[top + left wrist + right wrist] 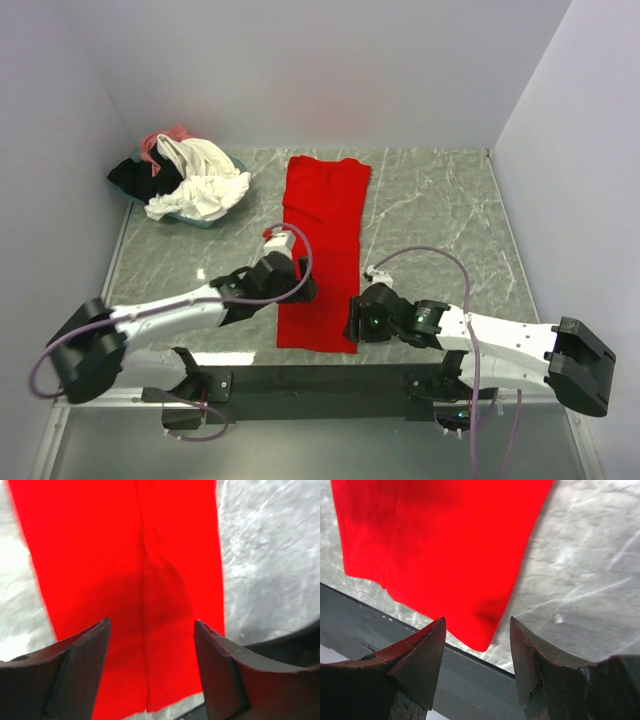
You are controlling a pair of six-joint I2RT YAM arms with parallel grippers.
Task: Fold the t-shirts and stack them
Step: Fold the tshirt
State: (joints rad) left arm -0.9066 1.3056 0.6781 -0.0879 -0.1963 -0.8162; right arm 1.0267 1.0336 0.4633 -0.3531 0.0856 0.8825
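Wide open right of the red t-shirt [322, 240], crowded at its near end.
Bare table [430, 210] right of it. Blocked far left by heaped shirts [195, 180], near end by left gripper [152, 645] and right gripper [477, 645].

Even light; left wrist view seemingly blurred

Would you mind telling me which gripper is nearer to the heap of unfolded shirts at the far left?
Left. The left gripper hangs over the red t-shirt's left edge, nearer the heap; the right gripper is at the shirt's near right corner, farther off.
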